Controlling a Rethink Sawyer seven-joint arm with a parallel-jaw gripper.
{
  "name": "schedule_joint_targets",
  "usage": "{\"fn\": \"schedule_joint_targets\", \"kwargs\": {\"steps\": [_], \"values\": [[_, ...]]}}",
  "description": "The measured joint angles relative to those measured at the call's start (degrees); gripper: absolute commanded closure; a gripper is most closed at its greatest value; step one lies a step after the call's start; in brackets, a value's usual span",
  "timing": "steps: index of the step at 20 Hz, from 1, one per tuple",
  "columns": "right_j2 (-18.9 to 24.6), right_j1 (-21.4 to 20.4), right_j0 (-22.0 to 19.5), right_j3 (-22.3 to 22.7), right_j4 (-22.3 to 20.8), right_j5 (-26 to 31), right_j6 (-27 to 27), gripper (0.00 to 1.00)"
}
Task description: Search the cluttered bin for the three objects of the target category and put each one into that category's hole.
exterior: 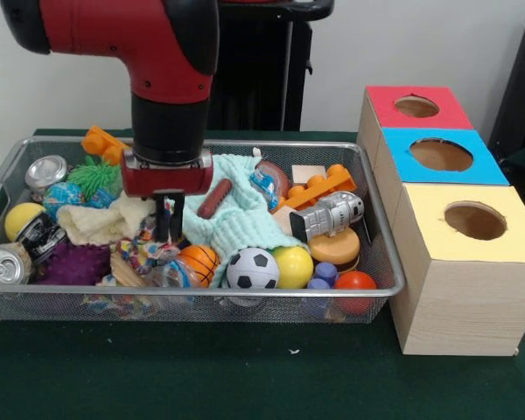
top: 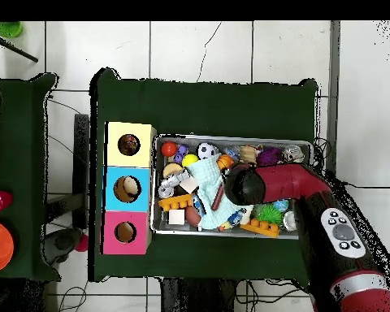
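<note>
**Gripper down among the toys at the basket's left half**

Green cloth covers the table point(exterior: 245, 376) at the front edge, and on it sits the wire mesh bin point(exterior: 381, 227), packed with toys. Along its near wall lie a soda can point(exterior: 3, 262), a purple spiky ball point(exterior: 74, 262), a small basketball point(exterior: 199, 259), a soccer ball point(exterior: 252, 268), a yellow ball point(exterior: 293, 266) and a red ball point(exterior: 356, 282). A mint-green cloth point(exterior: 236, 210) spreads across the middle, with a toy sausage point(exterior: 214, 198) lying on it, and a pale-yellow cloth point(exterior: 101, 220) lies to its left.

Reaching down from above, the red arm holds the gripper point(exterior: 166, 229) low in the bin, between the two plain cloths. Its dark fingers stand close together just above a scrunched piece of multicolour fabric point(exterior: 140, 256); whether they pinch anything, or are closed at all, cannot be told from either view.

Just beside the bin's right end stand three wooden boxes in a row. The yellow-topped box point(exterior: 468, 262) is nearest, its round hole point(exterior: 475, 220) dark; the blue-topped box point(exterior: 442, 156) and the red-topped box point(exterior: 416, 107) follow behind it.
</note>
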Motion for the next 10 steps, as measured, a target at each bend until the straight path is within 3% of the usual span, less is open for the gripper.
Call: {"fn": "schedule_joint_targets", "kwargs": {"steps": [4,10], "values": [[2.4,-2.4,-2.4,2.2,7.2,3.3,0.0,1.00],[5.0,-4.5,-3.4,4.1,12.5,4.6,0.0,1.00]]}}
